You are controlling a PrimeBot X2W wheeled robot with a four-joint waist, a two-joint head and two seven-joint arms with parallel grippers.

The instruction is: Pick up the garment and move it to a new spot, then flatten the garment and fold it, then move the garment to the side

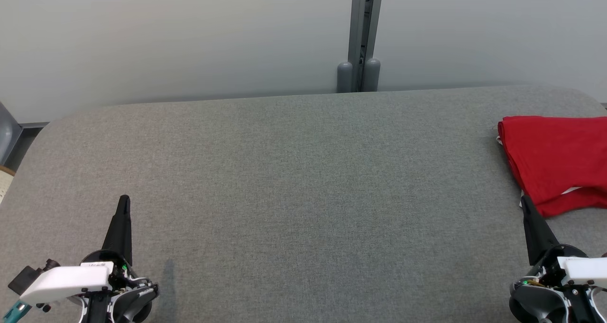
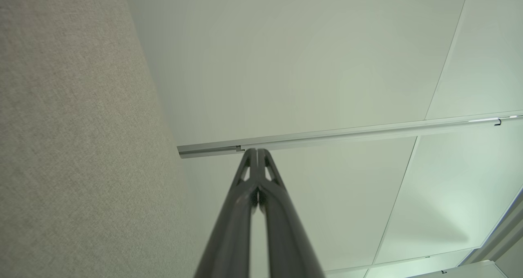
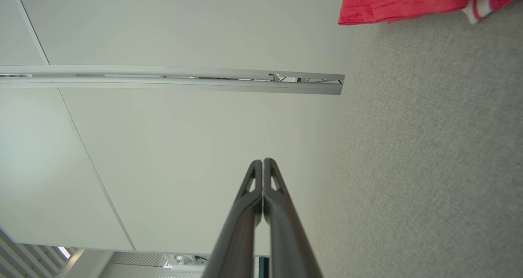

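The garment (image 1: 557, 159) is red, folded into a compact stack, and lies at the far right of the grey table (image 1: 294, 180); a bit of white striped trim peeks from its lower edge. The right wrist view catches its edge (image 3: 408, 2) at the top. My right gripper (image 1: 525, 200) is shut and empty at the lower right, its tips just short of the garment's near corner; its closed tips (image 3: 263, 160) point at the wall. My left gripper (image 1: 124, 198) is shut and empty at the lower left, far from the garment; its closed tips (image 2: 257, 150) also face the wall.
A pale wall with a grey vertical post (image 1: 363, 38) stands behind the table's far edge. The table's rounded corners fall away at the left (image 1: 42, 133) and right. The wide middle of the grey cloth surface lies bare between my two grippers.
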